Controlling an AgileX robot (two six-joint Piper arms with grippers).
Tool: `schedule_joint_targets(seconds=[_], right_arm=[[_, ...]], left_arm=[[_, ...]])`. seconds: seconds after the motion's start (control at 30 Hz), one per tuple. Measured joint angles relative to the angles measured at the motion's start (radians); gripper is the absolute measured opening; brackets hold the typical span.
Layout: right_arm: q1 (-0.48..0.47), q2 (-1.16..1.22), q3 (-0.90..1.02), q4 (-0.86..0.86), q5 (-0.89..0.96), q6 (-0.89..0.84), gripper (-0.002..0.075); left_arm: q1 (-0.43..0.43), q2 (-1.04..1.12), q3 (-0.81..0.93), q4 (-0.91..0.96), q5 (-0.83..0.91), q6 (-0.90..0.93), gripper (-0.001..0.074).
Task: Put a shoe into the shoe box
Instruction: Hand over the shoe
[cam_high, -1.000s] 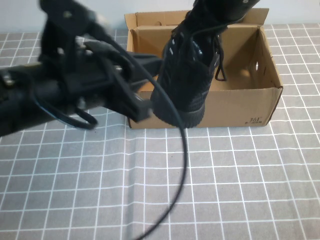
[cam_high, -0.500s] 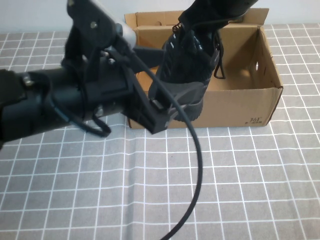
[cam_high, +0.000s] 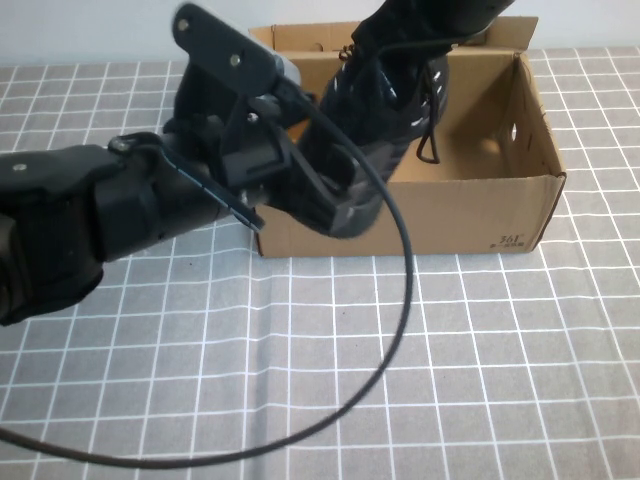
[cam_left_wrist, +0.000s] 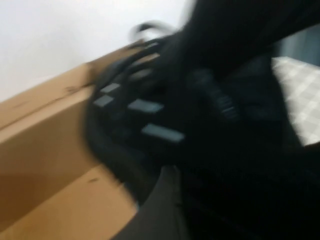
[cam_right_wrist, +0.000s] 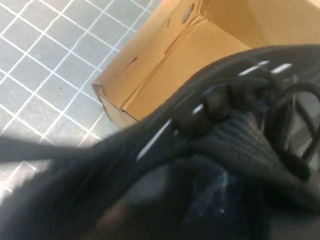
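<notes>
Black knit made up the shoe (cam_high: 385, 110), which hung toe-down over the box's (cam_high: 500, 215) left half, its toe low against the front wall and its heel lifted toward the top of the high view. It looked light and soft in the upper, likely to sag and swing, with a stiffer ridged sole; the collar at the heel seemed the surest place to hold. Pale stripes marked its side, and a loose lace dangled into the box. The right gripper (cam_high: 440, 15) came in from above at the heel, apparently carrying the shoe, though its fingers were hidden. The left gripper (cam_high: 335, 195) reached across to the toe at the front wall; whether it was closed I could not tell.
</notes>
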Motion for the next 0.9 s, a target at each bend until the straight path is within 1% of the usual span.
schedule_joint_targets(seconds=[0.13, 0.33, 0.53, 0.7, 0.77, 0.9], right_arm=[[0.0, 0.0, 0.0, 0.0, -0.001, 0.0, 0.0001], [0.0, 0.0, 0.0, 0.0, -0.001, 0.0, 0.0001], [0.0, 0.0, 0.0, 0.002, 0.0, 0.0, 0.0001], [0.0, 0.0, 0.0, 0.005, 0.009, -0.008, 0.0001], [0.0, 0.001, 0.0, 0.006, 0.013, -0.016, 0.0001], [0.0, 0.001, 0.0, 0.015, 0.014, -0.025, 0.0001]], left_arm=[[0.0, 0.021, 0.0, -0.036, -0.061, 0.084, 0.067], [0.0, 0.066, -0.002, -0.046, -0.041, 0.209, 0.067], [0.0, 0.104, -0.019, -0.049, -0.041, 0.267, 0.067], [0.0, 0.132, -0.039, -0.049, -0.044, 0.279, 0.0662], [-0.002, 0.136, -0.041, -0.049, -0.048, 0.283, 0.0627], [-0.002, 0.137, -0.041, -0.049, -0.06, 0.289, 0.0518]])
